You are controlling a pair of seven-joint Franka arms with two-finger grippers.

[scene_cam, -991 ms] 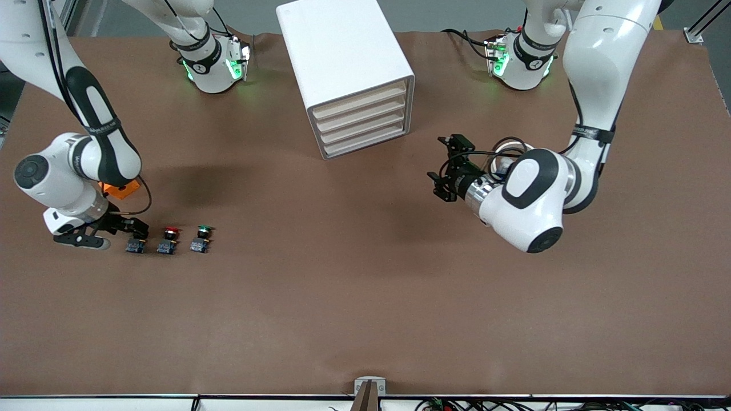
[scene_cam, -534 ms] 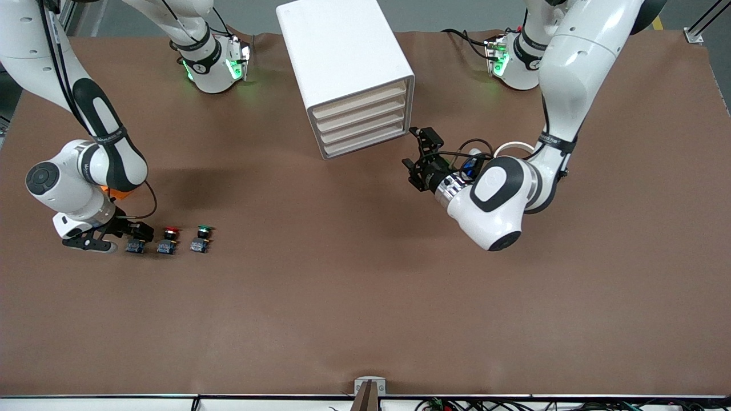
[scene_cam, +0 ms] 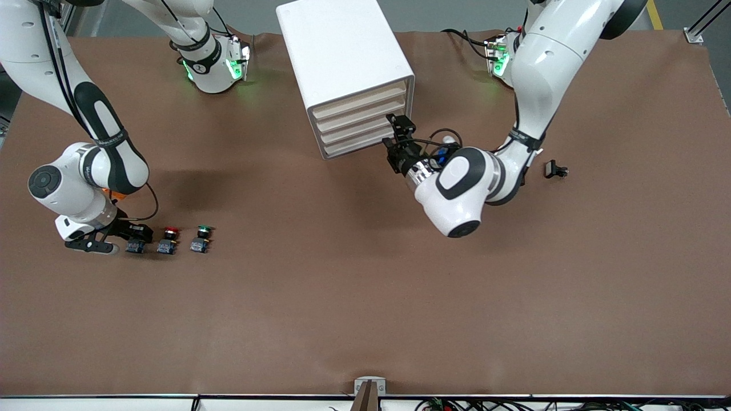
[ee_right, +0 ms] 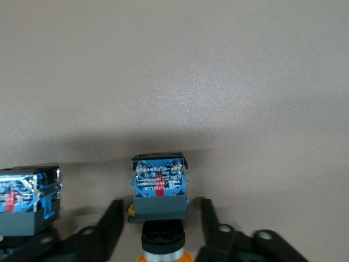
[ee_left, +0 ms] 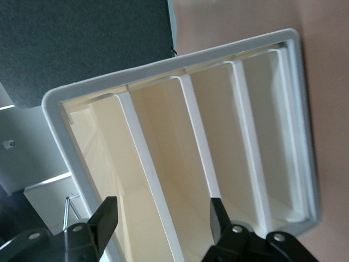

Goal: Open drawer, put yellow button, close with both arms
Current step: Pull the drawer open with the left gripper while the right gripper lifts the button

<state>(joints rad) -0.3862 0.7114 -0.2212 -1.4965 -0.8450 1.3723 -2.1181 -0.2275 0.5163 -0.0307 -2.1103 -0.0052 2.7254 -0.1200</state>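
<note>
The white cabinet (scene_cam: 342,51) stands at the table's middle, nearer the robots, with all four cream-fronted drawers (scene_cam: 363,131) shut. My left gripper (scene_cam: 395,137) is open right in front of the upper drawer fronts, at the corner toward the left arm's end. In the left wrist view the drawer fronts (ee_left: 218,136) fill the frame and the left gripper (ee_left: 162,214) straddles one white divider. My right gripper (scene_cam: 141,234) is low and open around the yellow button (scene_cam: 135,246). In the right wrist view the yellow button (ee_right: 158,185) lies between the fingers (ee_right: 109,224), untouched.
A red-capped button (scene_cam: 169,240) and a green-capped button (scene_cam: 201,238) lie in a row beside the yellow one; the red one's base (ee_right: 30,199) shows in the right wrist view. A small black part (scene_cam: 554,169) lies toward the left arm's end. An orange piece (scene_cam: 117,194) sits under the right arm.
The left arm swung toward the cabinet and its gripper now reaches the drawer fronts, uncovering the small black part. The right gripper shifted slightly at the yellow button.
</note>
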